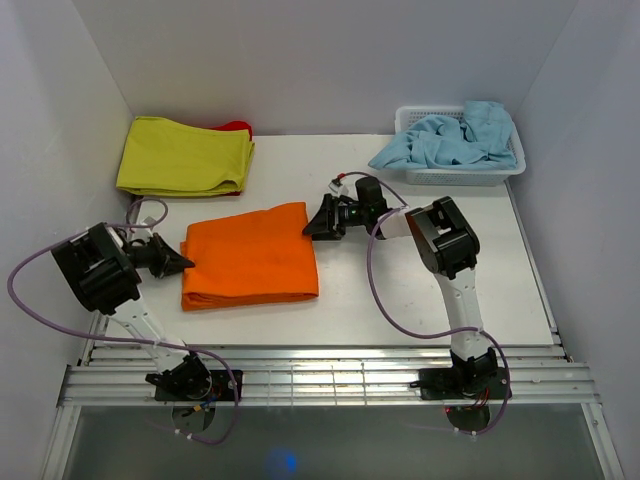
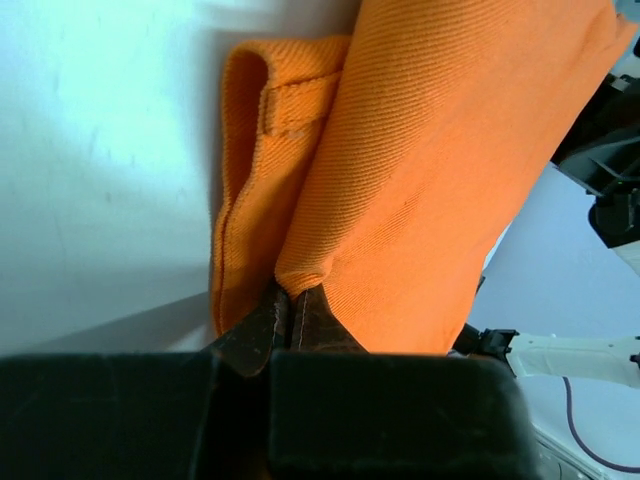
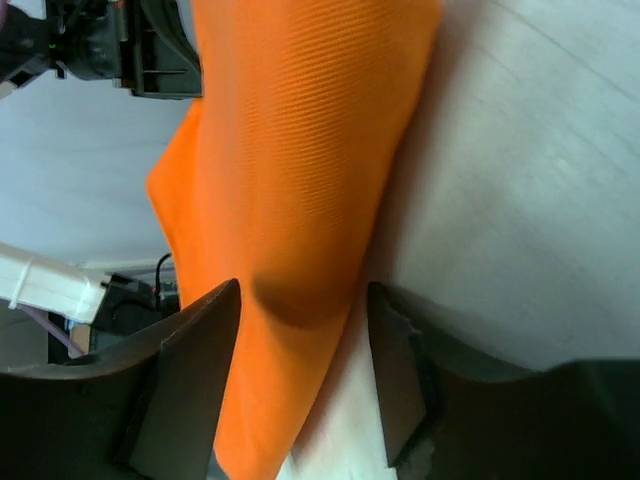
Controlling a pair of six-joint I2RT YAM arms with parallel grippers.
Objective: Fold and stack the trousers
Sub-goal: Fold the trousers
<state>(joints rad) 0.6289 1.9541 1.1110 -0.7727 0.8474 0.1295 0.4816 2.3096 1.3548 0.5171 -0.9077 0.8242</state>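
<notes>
Trousers [image 1: 250, 257] lie folded, left jaws pinching edge.

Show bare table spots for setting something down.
Free: back strip of table between yellow-green cloth and basket; right side between right arm and wall; front strip between trousers and rail. Crowded: trousers' ends, with left gripper and right gripper.
</notes>
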